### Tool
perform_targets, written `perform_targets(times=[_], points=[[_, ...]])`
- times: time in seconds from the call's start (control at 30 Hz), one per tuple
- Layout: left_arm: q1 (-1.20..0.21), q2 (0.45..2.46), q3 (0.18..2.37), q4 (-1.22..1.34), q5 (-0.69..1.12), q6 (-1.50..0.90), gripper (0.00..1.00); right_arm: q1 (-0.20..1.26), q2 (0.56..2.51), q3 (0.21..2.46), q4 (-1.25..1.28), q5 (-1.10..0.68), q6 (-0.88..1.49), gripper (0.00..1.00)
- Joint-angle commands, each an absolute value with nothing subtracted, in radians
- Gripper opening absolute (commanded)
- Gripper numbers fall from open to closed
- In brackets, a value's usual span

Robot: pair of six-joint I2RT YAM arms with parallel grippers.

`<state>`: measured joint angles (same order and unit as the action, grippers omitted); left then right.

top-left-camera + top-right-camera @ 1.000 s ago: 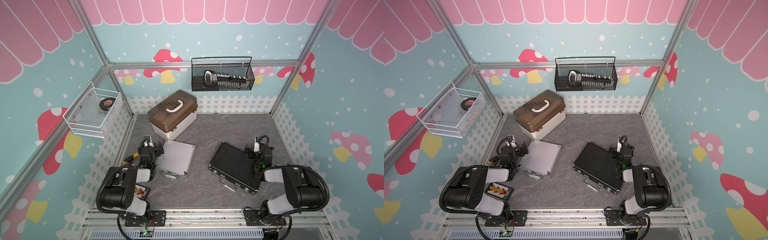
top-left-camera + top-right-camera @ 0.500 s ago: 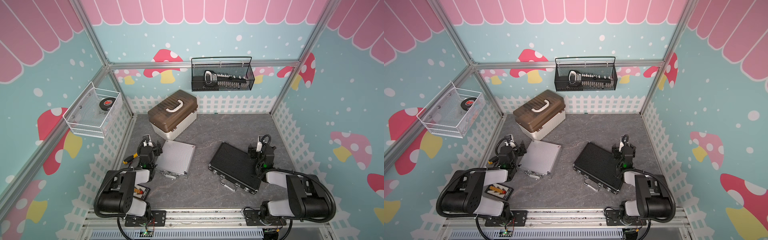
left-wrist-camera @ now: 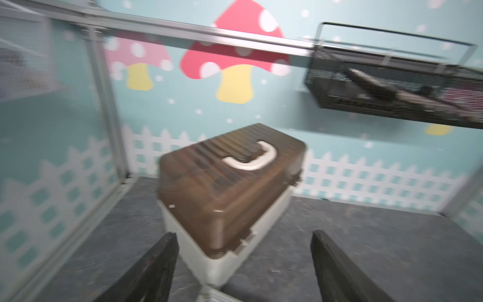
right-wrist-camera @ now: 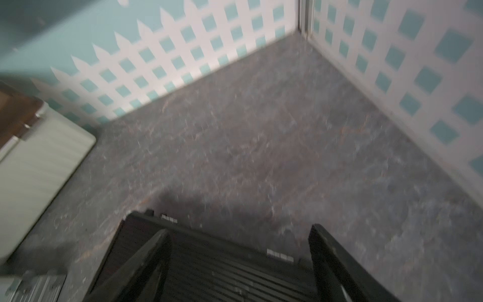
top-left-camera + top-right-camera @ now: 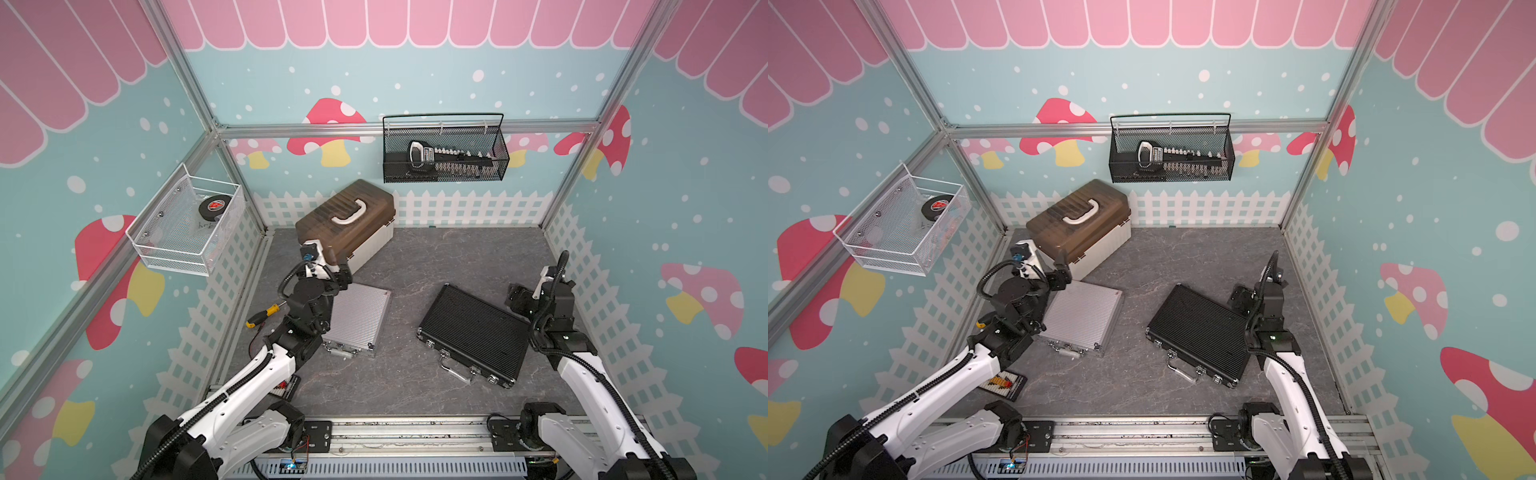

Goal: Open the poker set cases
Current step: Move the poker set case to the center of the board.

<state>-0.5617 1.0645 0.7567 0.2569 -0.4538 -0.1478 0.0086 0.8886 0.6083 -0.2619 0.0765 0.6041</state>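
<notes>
Two poker set cases were seen lying flat and shut on the grey table (image 5: 419,262), well apart, with latches and handles turned toward the robot's base. The smaller silver poker case (image 5: 359,318) was placed on the left, just in front of a cream box with a brown translucent lid (image 5: 365,232), which was also shut; its contents could not be made out. The larger black poker case (image 5: 471,332) was placed on the right.

The left pincer (image 3: 243,261) was held above the far left corner of the silver case, its jaws apart and nothing between them. The right pincer (image 4: 239,261) was held over the far right corner of the black case, its jaws likewise apart and clamped on nothing.

A black wire basket (image 5: 397,166) was hung on the back wall, and a long black-and-silver tool (image 5: 440,157) was kept in it. In a white mesh basket (image 5: 166,249) on the left wall, a black round disc with a red mark (image 5: 214,204) was held.
</notes>
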Motion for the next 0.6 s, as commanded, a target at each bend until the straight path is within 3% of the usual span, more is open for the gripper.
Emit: perform_targets(times=[0.0, 0.17, 0.3, 0.47, 0.57], points=[[-0.662, 1.197, 0.879, -0.002, -0.260, -0.243, 0.83, 0.017, 0.832, 0.599, -0.615, 0.047, 0.778, 0.82], [-0.715, 1.421, 1.059, -0.090, 0.041, -0.341, 0.86, 0.017, 0.805, 0.639, -0.827, 0.074, 0.851, 0.91], [-0.715, 1.566, 1.161, -0.134, 0.161, -0.397, 0.86, 0.017, 0.791, 0.623, -0.862, 0.059, 0.859, 0.95], [-0.715, 1.717, 1.257, -0.202, 0.246, -0.454, 0.86, 0.015, 0.827, 0.560, -0.783, -0.019, 0.833, 0.96], [-0.715, 1.775, 1.278, -0.200, 0.301, -0.479, 0.86, 0.014, 0.893, 0.548, -0.673, -0.139, 0.791, 0.91]])
